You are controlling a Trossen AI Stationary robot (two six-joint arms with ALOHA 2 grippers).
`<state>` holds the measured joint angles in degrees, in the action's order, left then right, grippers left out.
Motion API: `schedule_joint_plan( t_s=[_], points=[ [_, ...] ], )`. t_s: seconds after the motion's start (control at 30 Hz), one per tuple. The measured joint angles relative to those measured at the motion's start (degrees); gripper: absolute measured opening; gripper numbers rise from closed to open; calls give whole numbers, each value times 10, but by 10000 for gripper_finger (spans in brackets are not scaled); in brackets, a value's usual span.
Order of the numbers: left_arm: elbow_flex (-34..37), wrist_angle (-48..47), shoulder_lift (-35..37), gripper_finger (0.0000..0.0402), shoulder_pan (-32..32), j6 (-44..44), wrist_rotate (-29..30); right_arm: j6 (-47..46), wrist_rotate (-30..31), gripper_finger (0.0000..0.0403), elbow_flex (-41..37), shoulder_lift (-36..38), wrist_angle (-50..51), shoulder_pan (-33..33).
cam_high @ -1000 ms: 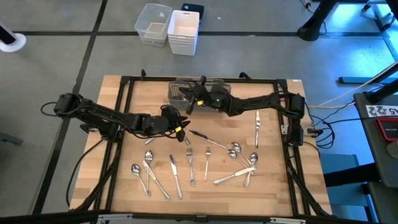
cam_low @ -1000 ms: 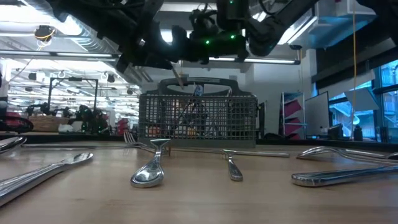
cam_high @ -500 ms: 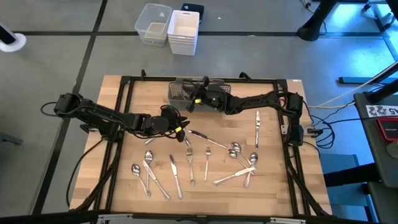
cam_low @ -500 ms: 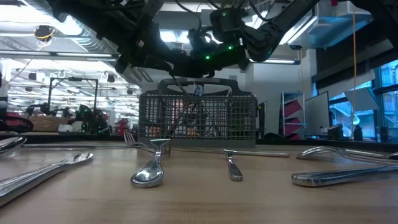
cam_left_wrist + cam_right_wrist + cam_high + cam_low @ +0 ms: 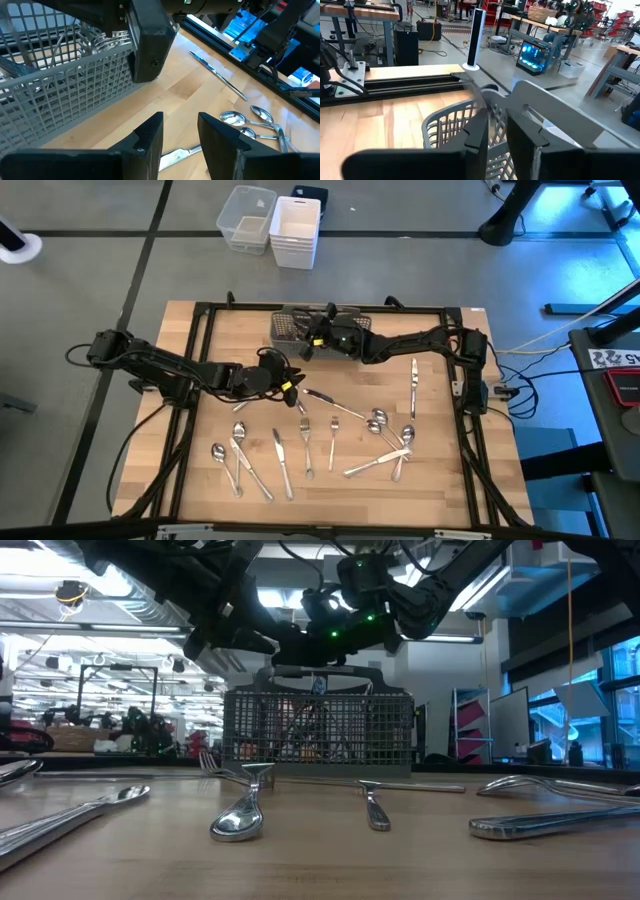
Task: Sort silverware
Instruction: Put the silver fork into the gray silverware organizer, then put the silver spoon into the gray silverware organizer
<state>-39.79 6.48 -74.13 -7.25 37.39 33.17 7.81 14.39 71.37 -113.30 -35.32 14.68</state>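
A grey wire-mesh caddy (image 5: 285, 330) stands at the table's far middle, with silverware upright inside it (image 5: 107, 37). My right gripper (image 5: 312, 345) hovers over the caddy's near left part, fingers a little apart. A slim silver handle (image 5: 481, 95) rises from the gap between them. My left gripper (image 5: 296, 388) hangs open above the table just in front of the caddy, nothing between its fingers (image 5: 180, 125). Loose spoons (image 5: 378, 420), forks (image 5: 307, 445) and knives (image 5: 282, 460) lie flat on the wood. My right gripper has the slim handle (image 5: 492, 107) standing in the narrow gap between its fingers, over the caddy's rim (image 5: 450, 120). Whether either finger touches it, I cannot tell. The fingers come nearly level from the table's right side.
One knife (image 5: 413, 385) lies alone near the right rail, and one utensil (image 5: 330, 402) lies just right of my left gripper. A black frame rail (image 5: 330, 308) runs around the table. White bins (image 5: 295, 230) stand on the floor beyond the far edge.
My right gripper has sunk a little and tipped over the caddy. The slim utensil that slanted below it in the low view has gone down behind the caddy's rim.
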Motion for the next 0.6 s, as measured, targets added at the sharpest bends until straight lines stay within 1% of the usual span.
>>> schedule_joint_plan(
  t_s=[0.1,0.27,0.37,0.47,0.6],
  points=[
    [0,0,0,116,0,1,0,0,2,69,0,0,26,0],
    [0,0,0,116,0,1,0,2,36,70,0,0,47,0],
    [0,0,0,116,0,3,0,18,45,70,-1,9,51,0],
    [0,-1,0,116,0,32,0,28,46,70,-1,35,57,0],
    [0,-30,19,116,6,110,0,30,46,70,0,83,90,-1]
  ],
)
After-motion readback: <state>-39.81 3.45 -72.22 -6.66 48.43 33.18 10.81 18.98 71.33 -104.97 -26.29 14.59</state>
